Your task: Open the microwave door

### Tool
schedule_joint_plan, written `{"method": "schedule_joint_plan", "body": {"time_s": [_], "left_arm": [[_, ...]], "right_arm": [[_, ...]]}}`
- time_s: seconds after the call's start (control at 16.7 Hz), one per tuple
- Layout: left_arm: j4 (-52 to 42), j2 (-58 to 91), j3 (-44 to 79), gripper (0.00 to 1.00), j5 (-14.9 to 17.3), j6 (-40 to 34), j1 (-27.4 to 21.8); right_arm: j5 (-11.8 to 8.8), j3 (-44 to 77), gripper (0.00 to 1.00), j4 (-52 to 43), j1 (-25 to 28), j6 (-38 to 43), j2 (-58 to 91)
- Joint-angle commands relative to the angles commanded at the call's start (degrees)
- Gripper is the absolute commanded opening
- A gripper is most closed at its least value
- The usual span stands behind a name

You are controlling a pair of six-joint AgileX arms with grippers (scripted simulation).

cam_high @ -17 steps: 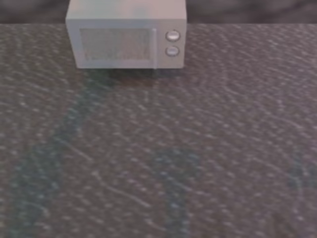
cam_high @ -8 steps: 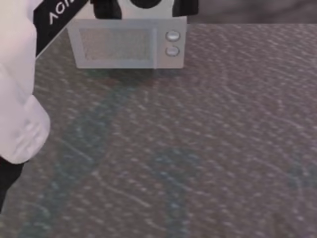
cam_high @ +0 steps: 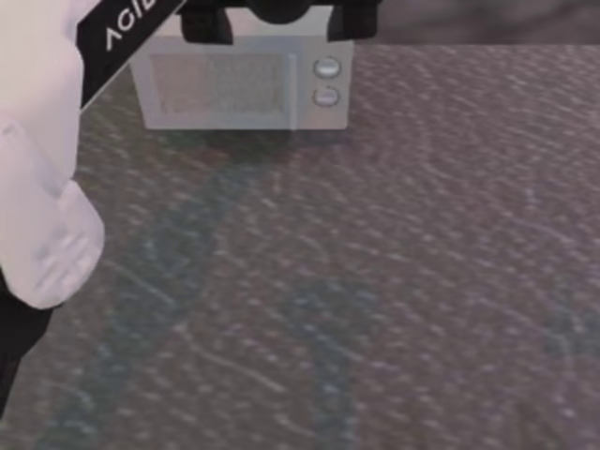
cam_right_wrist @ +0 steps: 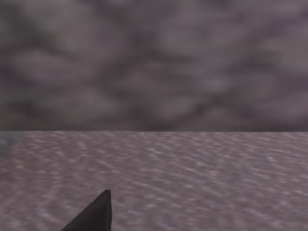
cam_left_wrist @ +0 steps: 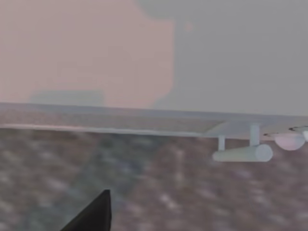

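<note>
The beige-white microwave [cam_high: 246, 47] stands at the table's far edge, left of centre. Its door [cam_high: 220, 84], with the grey mesh window, lies flush and shut. A pale handle strip [cam_high: 292, 89] runs along the door's right edge, beside two round knobs [cam_high: 326, 81]. My left arm reaches in from the left, and my left gripper [cam_high: 274, 13] hangs over the microwave's top, touching nothing. From the left wrist I see the handle bar [cam_left_wrist: 243, 153] and one dark finger [cam_left_wrist: 98, 215], set far off centre, open. My right gripper [cam_right_wrist: 154, 224] is out of the top view, open over bare table.
The dark mottled table [cam_high: 375, 281] stretches in front of and to the right of the microwave. My left arm's white body [cam_high: 37, 187] covers the table's left edge. The right wrist view shows only the table [cam_right_wrist: 192, 168] and a dim backdrop.
My left arm has swung into the top view from the left and stretched over the microwave, edging a little farther in the last half second. The door has not moved.
</note>
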Motion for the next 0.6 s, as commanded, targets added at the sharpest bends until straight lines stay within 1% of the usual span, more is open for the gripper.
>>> {"method": "schedule_joint_plan", "body": {"time_s": [0.48,0.6], "left_arm": [[10.9,5.1,-4.9,1.0,1.0,2.2,2.1],[12.0,5.7,-5.4,1.0,1.1,2.4,2.3]], "right_arm": [[0.0,0.0,1.0,0.0,0.0,0.0,0.0],[0.0,0.0,1.0,0.0,0.0,0.0,0.0]]}}
